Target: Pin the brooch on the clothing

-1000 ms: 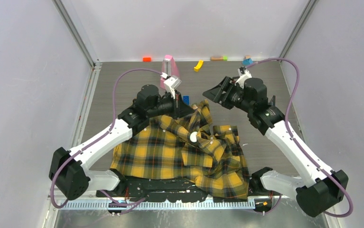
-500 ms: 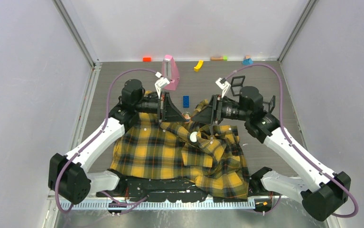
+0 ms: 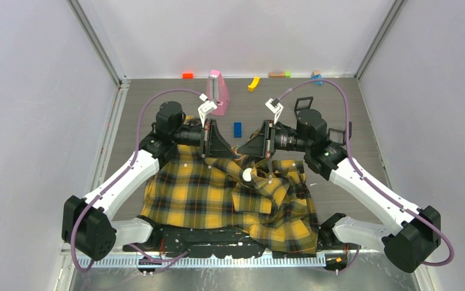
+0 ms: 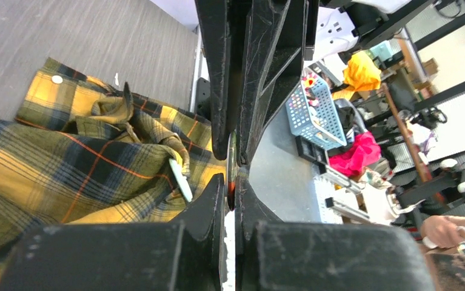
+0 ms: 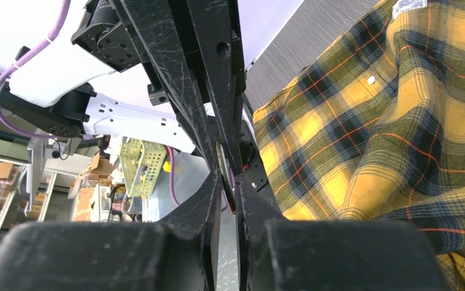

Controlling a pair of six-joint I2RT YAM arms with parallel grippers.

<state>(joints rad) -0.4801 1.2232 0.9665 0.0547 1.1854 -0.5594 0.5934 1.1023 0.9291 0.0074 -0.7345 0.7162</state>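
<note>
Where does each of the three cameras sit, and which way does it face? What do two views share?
Top: above and behind the bases, looking down on table and shirt; left arm and right arm show.
Left wrist: on the left arm, looking along the left gripper toward the right gripper; own fingers show.
Right wrist: on the right arm, looking the opposite way; own fingers show.
Shared: both wrist views show the brooch edge-on where grippers meet.

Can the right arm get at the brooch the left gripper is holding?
Probably yes. The right gripper meets the left gripper tip to tip over the shirt, with the brooch edge-on between their fingers and nothing in the way.
</note>
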